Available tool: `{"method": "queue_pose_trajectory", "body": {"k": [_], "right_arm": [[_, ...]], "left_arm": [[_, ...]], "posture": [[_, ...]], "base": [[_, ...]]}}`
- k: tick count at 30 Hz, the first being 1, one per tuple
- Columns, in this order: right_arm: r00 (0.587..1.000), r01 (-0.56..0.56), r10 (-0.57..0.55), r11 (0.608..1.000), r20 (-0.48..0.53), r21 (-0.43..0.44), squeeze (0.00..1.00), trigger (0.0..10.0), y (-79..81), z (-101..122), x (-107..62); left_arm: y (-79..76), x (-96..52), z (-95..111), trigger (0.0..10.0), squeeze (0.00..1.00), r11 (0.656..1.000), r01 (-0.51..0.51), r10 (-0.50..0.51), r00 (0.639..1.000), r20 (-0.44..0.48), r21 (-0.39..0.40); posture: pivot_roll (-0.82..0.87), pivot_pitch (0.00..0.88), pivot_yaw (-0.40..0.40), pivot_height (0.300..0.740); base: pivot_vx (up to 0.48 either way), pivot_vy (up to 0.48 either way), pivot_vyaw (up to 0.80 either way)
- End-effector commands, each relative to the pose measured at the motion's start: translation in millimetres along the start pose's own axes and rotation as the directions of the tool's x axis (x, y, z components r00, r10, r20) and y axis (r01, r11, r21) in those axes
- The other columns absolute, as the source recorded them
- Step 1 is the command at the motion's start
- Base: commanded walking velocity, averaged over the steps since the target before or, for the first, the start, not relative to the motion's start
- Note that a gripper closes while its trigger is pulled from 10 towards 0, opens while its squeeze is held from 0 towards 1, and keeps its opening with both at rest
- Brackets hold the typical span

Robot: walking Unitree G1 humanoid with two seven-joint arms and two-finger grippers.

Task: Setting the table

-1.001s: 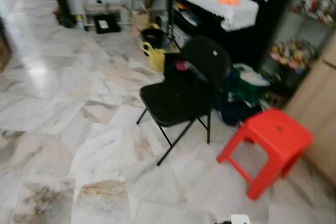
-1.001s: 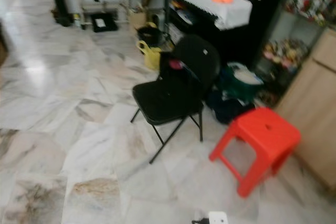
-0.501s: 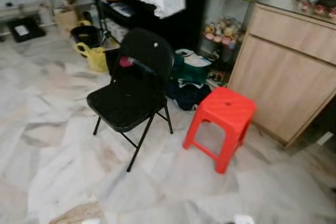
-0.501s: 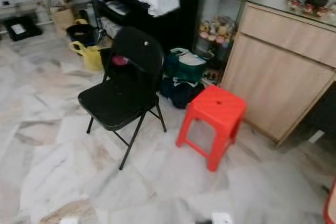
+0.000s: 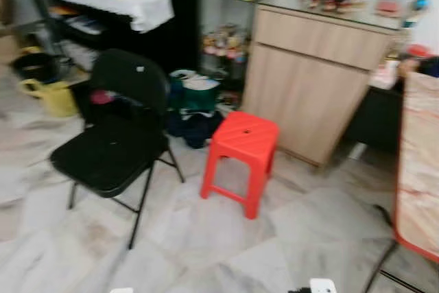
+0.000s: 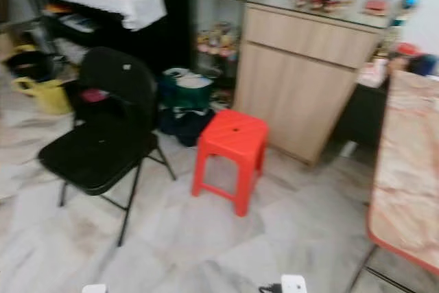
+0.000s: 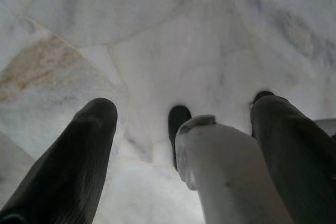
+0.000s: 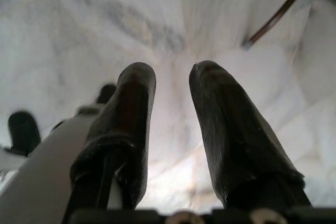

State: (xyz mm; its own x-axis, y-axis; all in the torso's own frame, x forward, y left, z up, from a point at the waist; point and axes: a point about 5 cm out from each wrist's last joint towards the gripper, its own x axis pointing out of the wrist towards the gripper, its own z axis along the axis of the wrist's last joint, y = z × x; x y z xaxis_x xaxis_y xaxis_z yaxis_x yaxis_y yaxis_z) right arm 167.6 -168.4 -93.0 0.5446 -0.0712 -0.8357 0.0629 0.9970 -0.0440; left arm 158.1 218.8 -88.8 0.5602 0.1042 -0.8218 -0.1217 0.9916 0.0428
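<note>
A table (image 6: 406, 190) with a marble-patterned top and a red rim stands at the right edge of the eye views, its thin dark legs on the floor. Blurred small things lie at its far end (image 5: 417, 54). In the left wrist view my left gripper (image 7: 184, 107) hangs over the marble floor, its two black fingers wide apart and holding nothing; my own white leg shows beyond them. My right gripper (image 8: 172, 73) also hangs over the floor, with a narrow gap between its fingers (image 8: 131, 108) and nothing in it. A dark table leg (image 8: 281, 11) runs nearby.
A red plastic stool (image 5: 241, 147) stands in the middle of the floor. A black folding chair (image 5: 113, 143) is to its left. A wooden cabinet (image 5: 312, 77) with figurines on top is behind. Bags (image 5: 192, 104) and a yellow watering can (image 5: 48, 95) lie by a dark shelf.
The camera has swung to the right: chair and stool slid leftward in the picture, and the wooden cabinet and then the red-rimmed table came into view.
</note>
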Motion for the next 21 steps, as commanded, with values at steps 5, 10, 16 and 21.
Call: {"method": "queue_pose_trajectory", "body": {"k": [5, 10, 16, 21], "right_arm": [[1.000, 0.004, -0.002, 0.990, -0.014, 0.143, 0.00, 10.0, -66.1, -16.4, -9.8], [1.000, 0.023, -0.021, 0.993, -0.019, 0.119, 0.00, 10.0, -82.6, -21.3, -14.5], [0.998, 0.062, -0.061, 0.983, -0.012, 0.173, 0.00, 10.0, -85.1, -29.0, -17.1], [0.998, 0.043, -0.049, 0.981, 0.030, 0.191, 0.00, 10.0, -69.0, -15.6, -10.9]], "left_arm": [[-24.3, -3.6, -21.1, 10.0, 0.00, 0.994, 0.065, -0.068, 0.997, -0.033, -0.086], [-41.3, -5.3, -29.3, 10.0, 0.00, 0.992, 0.118, -0.121, 0.991, -0.059, -0.055], [-40.8, -5.7, -29.9, 10.0, 0.00, 0.988, 0.153, -0.152, 0.986, -0.068, 0.013], [-25.8, 0.7, -3.2, 10.0, 0.00, 0.994, 0.106, -0.106, 0.994, -0.004, 0.000]], "posture": [[0.12, 0.087, -0.139, 0.740], [0.08, 0.096, -0.130, 0.740], [0.10, 0.078, -0.101, 0.740], [0.10, 0.062, -0.082, 0.740]], "base": [[0.000, 0.000, -0.78], [0.000, 0.000, -0.76], [0.000, 0.000, -0.56], [0.000, 0.000, 0.00]]}}
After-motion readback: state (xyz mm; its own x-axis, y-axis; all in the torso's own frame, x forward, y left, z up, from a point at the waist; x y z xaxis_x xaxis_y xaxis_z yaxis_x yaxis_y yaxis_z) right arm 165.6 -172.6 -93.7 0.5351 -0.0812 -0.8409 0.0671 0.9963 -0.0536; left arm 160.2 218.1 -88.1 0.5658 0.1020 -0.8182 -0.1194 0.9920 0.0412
